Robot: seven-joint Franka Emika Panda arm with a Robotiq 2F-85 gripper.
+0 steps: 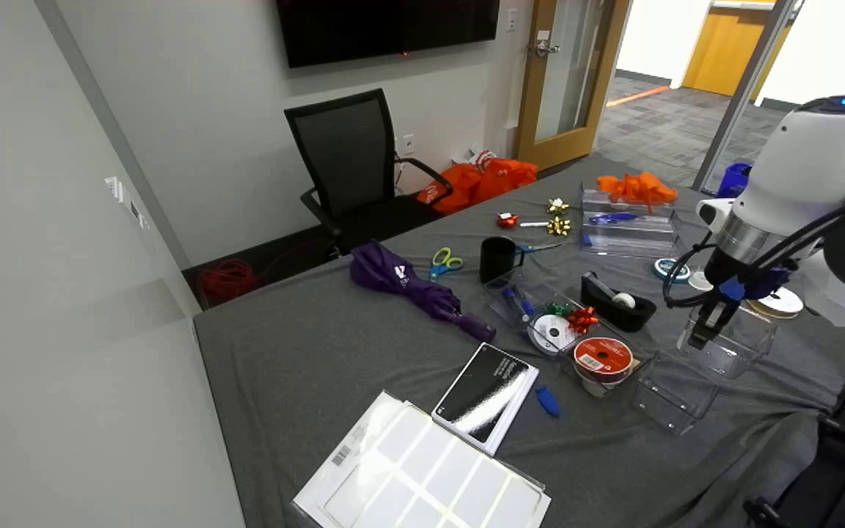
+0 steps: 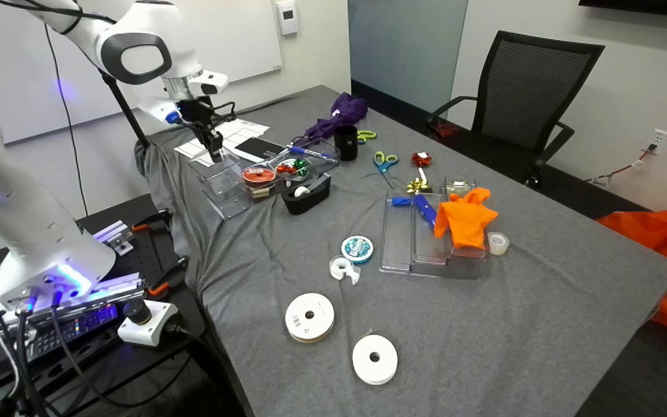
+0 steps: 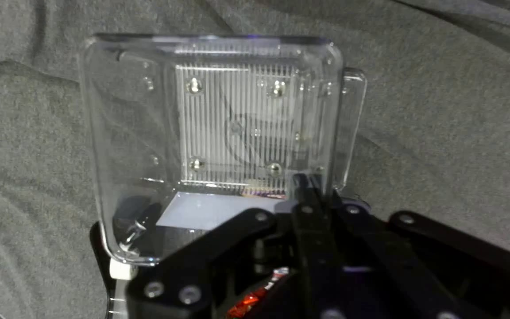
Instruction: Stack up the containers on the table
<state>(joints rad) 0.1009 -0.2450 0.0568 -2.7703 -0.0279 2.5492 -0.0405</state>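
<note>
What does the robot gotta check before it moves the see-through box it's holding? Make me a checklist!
1. Tool gripping a wall of the held clear container: ok.
2. Held clear container open side up: ok.
3. Second clear container nearby to stack on: ok.
4. Held one lined up over it: not ok; the wrist view shows the second one's edge poking out.
5. The two touching: cannot tell.
6. Black tape dispenser apart from the second container: ok.

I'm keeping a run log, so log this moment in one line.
end effector: closed on clear plastic bin, side wall | second clear bin: on grey-draped table | status: bins not nested
</note>
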